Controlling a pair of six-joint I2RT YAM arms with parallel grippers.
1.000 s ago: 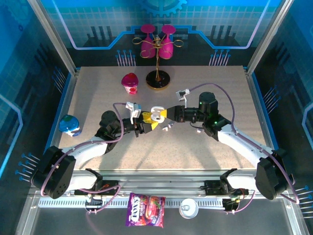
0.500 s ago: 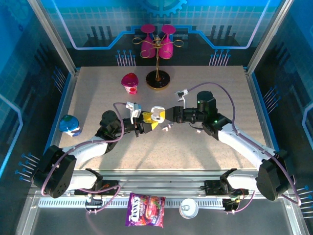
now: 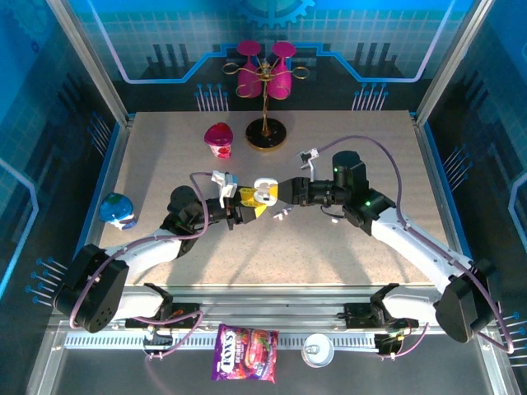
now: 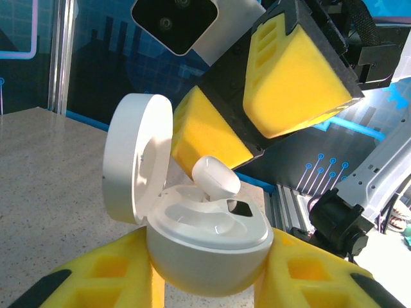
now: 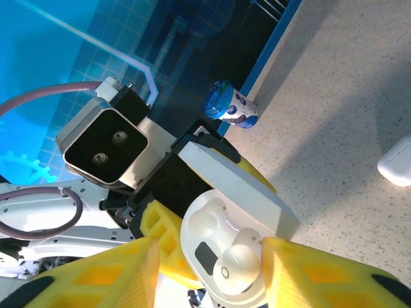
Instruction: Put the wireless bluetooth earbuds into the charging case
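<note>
case (image 4: 205, 247): lid open, one earbud (image 4: 216, 178) in well | left end effector (image 4: 209, 273): pinching case | right end effector (image 5: 212, 273): spread

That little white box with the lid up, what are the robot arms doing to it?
The left gripper holds the open charging case. One earbud sits in a pocket of the case, still sticking up. The right gripper hovers just above it with its jaws apart. A loose earbud lies on the table nearby.
</note>
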